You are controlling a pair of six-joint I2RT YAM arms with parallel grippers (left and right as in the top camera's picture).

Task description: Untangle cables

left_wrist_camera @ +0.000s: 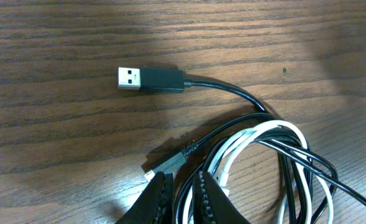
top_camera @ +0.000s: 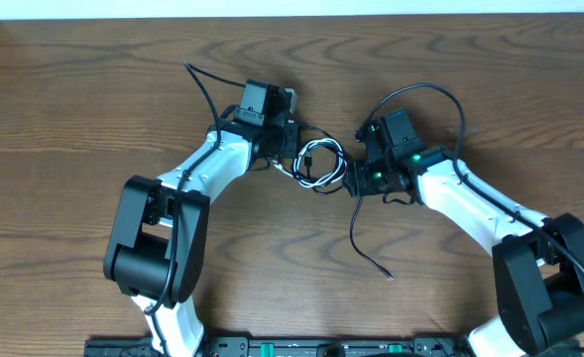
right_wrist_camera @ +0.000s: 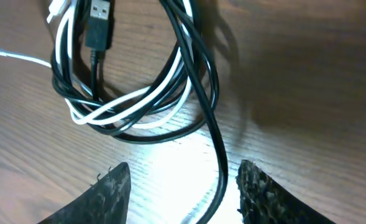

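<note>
Cables [right_wrist_camera: 133, 99] coiled between 2 inward-bent arms, left hand [left_wrist_camera: 183, 182] clamped on them, right hand [right_wrist_camera: 181, 168] apart just beside.

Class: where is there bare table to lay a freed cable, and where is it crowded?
Bare wood: the table's far strip behind both arms, and left of the left arm. Crowded: the centre, where the cable tangle lies between left pincer and right pincer.
</note>
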